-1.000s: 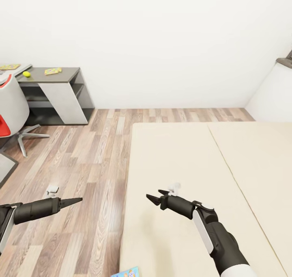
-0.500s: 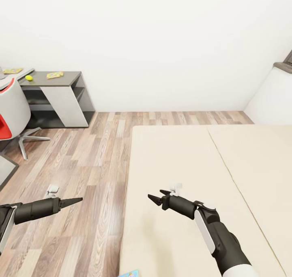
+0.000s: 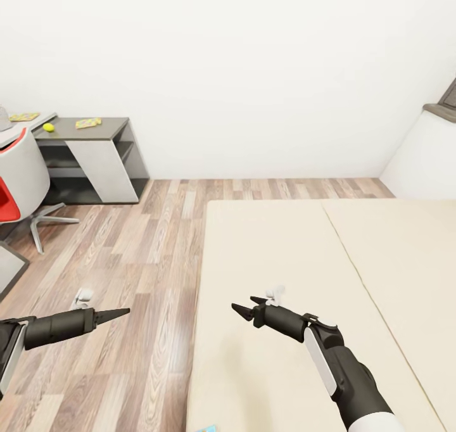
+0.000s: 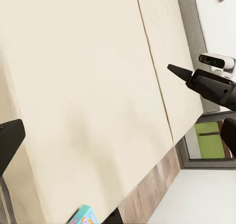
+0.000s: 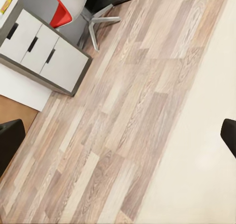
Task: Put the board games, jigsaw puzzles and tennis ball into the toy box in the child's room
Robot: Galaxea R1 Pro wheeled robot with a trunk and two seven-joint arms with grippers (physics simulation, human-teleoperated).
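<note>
Beige bed [image 3: 297, 261] fills the foreground as the camera has tilted up slightly; both tools hang spread, empty.

1. Head view: high, looking forward and down over both arms; takes in the bed [image 3: 304, 305], the wood floor [image 3: 133, 248] and the far white wall [image 3: 253, 71], with the table [image 3: 88, 144] far off at left.
2. Left wrist view: looks across the bed [image 4: 83, 96] at close range; the right gripper [image 4: 178, 71] enters the frame.
3. Right wrist view: looks steeply down on the floor [image 5: 123, 120] beside the bed edge [image 5: 201, 155]; white drawers [image 5: 42, 51] at the margin.
4. Shared: bed in all three; floor in head and right wrist.
</note>
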